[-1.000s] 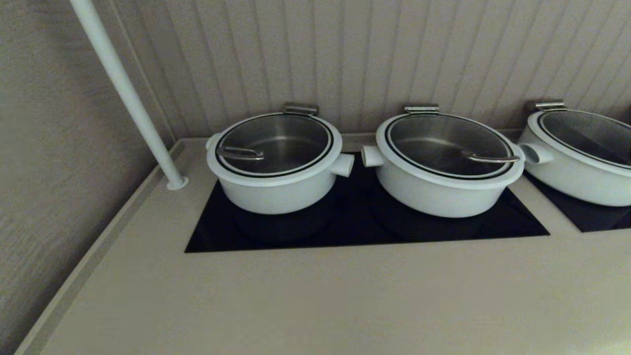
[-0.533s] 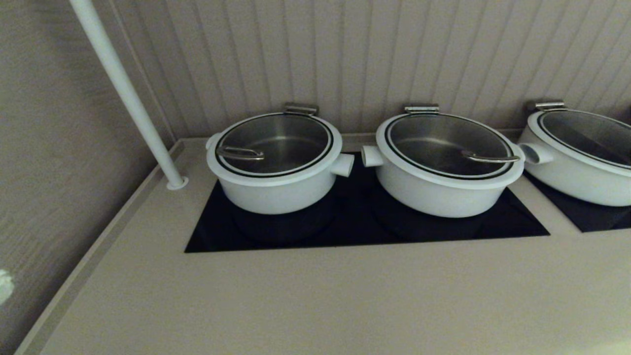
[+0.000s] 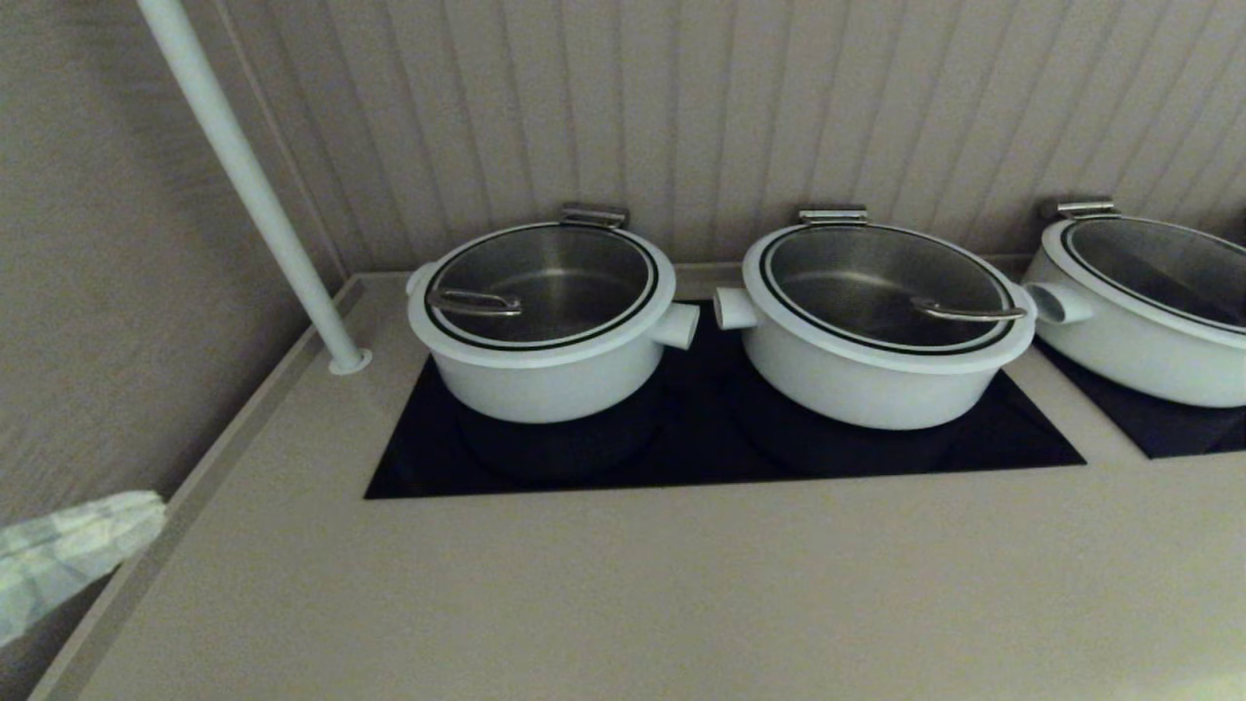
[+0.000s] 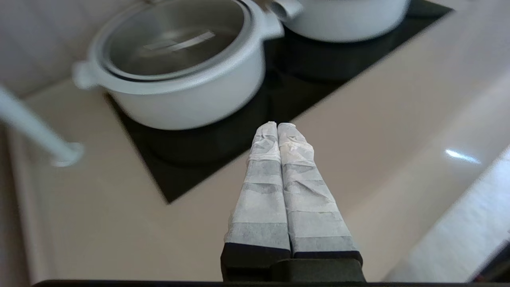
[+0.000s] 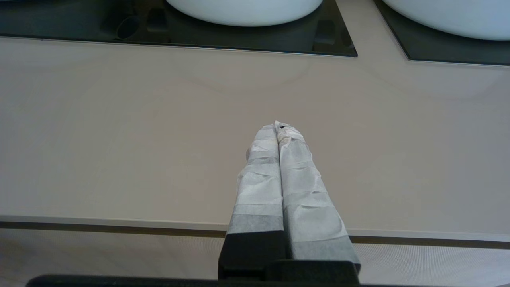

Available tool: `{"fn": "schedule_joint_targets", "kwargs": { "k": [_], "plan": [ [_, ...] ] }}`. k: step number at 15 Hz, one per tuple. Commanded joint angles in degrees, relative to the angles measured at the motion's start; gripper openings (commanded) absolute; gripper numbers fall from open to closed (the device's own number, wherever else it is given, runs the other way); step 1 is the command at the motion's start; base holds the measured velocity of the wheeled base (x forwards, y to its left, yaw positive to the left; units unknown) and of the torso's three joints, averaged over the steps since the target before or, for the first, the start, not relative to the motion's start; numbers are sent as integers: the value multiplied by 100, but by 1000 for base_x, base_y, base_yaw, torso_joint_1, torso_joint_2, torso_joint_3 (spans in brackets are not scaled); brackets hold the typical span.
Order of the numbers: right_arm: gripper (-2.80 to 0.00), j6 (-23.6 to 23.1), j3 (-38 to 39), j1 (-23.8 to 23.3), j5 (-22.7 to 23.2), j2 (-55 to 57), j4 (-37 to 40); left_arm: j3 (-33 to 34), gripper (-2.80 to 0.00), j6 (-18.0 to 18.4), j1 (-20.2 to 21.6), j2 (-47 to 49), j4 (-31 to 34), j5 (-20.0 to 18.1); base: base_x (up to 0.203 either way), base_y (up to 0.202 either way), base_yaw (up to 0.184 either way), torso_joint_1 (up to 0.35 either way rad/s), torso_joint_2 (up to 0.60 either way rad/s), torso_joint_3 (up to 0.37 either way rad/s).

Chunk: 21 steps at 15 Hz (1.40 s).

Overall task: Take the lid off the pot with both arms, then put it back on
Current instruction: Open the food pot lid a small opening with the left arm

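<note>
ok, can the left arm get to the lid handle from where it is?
Probably yes. The left tool, shut, hangs over bare counter in front of the pot, with nothing between it and the lid. The handle sits exposed on top.

You are looking at a serving or buffet-style kitchen counter: smooth beige countertop (image 3: 623, 584) with inset black glass cooktop panels (image 3: 701, 453), a row of round white pots with glass lids (image 3: 881, 326), ribbed beige wall panelling (image 3: 740, 107), slanted white pole (image 3: 248, 185).
</note>
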Motion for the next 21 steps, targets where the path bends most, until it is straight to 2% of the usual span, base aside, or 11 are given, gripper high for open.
{"fn": "schedule_joint_targets", "kwargs": {
  "k": [1,5,11,16,21],
  "plan": [
    [-280,-6,-2,0,5,5,3,-42,-280,58,-120,506,-8,-12,0,0,0,0,0,0],
    [-280,-6,-2,0,5,9,3,-228,-280,210,-292,1116,-12,-11,0,0,0,0,0,0],
    [-280,-6,-2,0,5,9,3,-561,-280,216,-570,1973,-40,14,0,0,0,0,0,0],
    [-280,-6,-2,0,5,9,3,-664,-280,206,-600,2799,-820,98,0,0,0,0,0,0],
    [-280,-6,-2,0,5,9,3,-989,-280,136,-687,3320,-873,419,0,0,0,0,0,0]
  ]
}}
